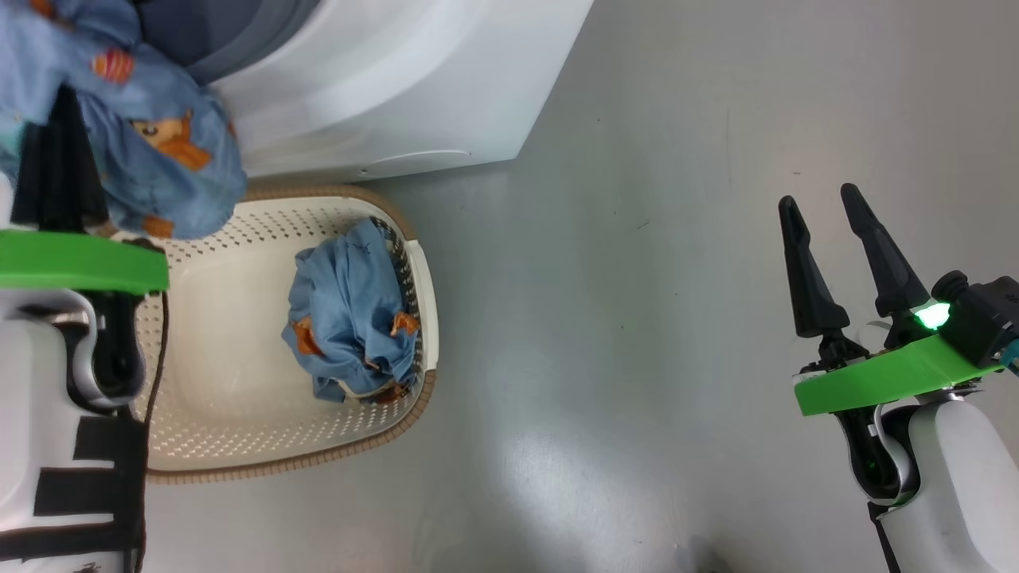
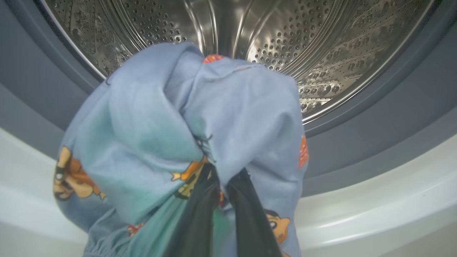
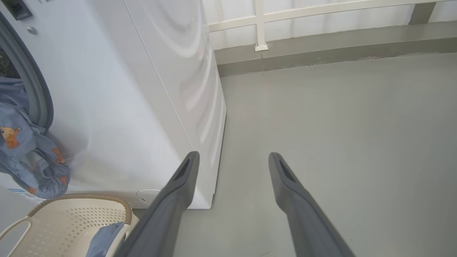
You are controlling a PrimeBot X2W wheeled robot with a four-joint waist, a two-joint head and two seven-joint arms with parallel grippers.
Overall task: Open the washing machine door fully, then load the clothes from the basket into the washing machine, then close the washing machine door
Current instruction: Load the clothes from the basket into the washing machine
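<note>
Left pincer and right pincer each carry two long, dull black fingers tapering to narrow tips, with a slot hollow on the inner face. Behind each sits a flat bright-green plate on a glossy white forearm shell. Wide black straps band the left forearm, beside a thin dark cable. A small green light glows by a black block on the right wrist.

We see gripper spread over floor | washer left | garment hanging at its mouth | basket below it
</note>
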